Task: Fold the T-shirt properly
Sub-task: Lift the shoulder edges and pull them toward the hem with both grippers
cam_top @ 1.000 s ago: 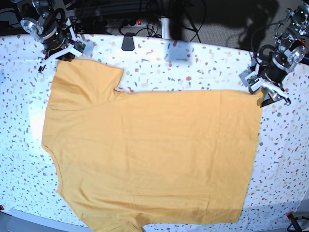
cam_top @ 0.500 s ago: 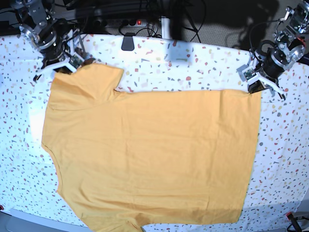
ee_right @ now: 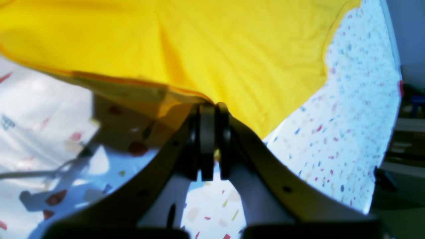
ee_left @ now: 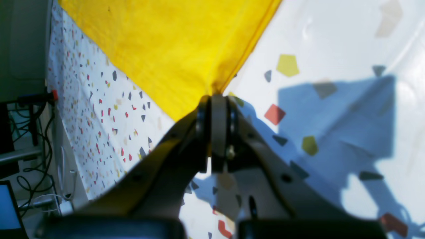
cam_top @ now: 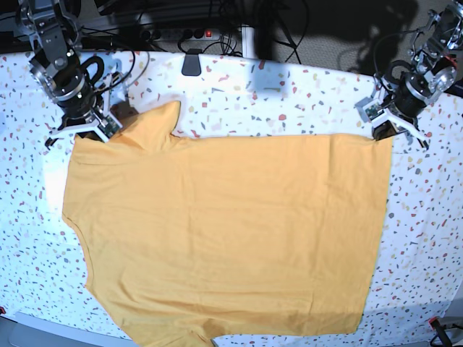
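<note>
Pinching the T-shirt point(cam_top: 217, 231) at two far corners, left gripper point(cam_top: 383, 134) and right gripper point(cam_top: 107, 130), both clamped on cloth, should next lift together for the first fold.

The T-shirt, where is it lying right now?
In the base view the T-shirt lies spread across the speckled table, its far corners pinched by the right gripper and left gripper.

The large plain mustard-yellow cotton T-shirt point(cam_top: 224, 231) lies spread flat on the table, neck side at the left, hem at the right; its upper sleeve is pinched at one corner.
</note>
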Available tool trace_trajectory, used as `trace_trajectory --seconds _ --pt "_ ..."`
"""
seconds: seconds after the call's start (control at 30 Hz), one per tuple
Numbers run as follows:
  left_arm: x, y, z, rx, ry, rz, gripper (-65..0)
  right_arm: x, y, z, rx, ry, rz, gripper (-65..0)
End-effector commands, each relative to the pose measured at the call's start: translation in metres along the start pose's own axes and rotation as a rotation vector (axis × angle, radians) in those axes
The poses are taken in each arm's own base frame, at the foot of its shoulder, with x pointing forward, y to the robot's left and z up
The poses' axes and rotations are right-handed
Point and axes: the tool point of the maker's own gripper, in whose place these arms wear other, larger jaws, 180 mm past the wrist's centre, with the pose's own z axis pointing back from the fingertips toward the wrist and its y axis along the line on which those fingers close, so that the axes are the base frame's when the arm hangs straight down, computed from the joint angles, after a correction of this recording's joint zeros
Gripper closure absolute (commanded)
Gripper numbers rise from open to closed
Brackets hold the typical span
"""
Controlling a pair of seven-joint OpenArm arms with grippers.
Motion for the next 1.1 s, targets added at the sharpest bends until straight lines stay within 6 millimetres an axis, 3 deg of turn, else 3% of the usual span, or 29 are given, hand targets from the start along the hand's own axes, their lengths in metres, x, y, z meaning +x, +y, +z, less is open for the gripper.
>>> trace_trajectory --seconds 0.0,0.47,0.63,0.77,0.9,1.07 --pt "0.0 0.012 0.002 0.026 -0.002 -0.021 0.0 0.009 -0.014 0.001 -0.041 -0.028 0.0 0.0" --pt "0.023 0.034 0.008 0.084 0.025 -0.036 0.0 0.006 -0.015 0.0 -0.037 -0.009 -0.019 0.0" --pt "0.02 0.034 0.008 0.084 0.043 -0.03 0.0 0.009 -0.033 -0.005 -0.081 0.021 -0.032 0.0" --pt "0.021 0.039 0.006 0.095 0.042 -0.031 0.0 0.026 -0.052 -0.014 -0.137 0.005 -0.081 0.0" --pt "0.027 0.056 0.002 0.136 0.028 -0.031 0.0 0.046 -0.057 -0.027 -0.136 -0.05 -0.19 0.0" --pt "0.046 0.077 -0.005 0.197 -0.031 0.072 0.0 0.052 -0.069 -0.052 -0.155 -0.048 -0.274 0.0"
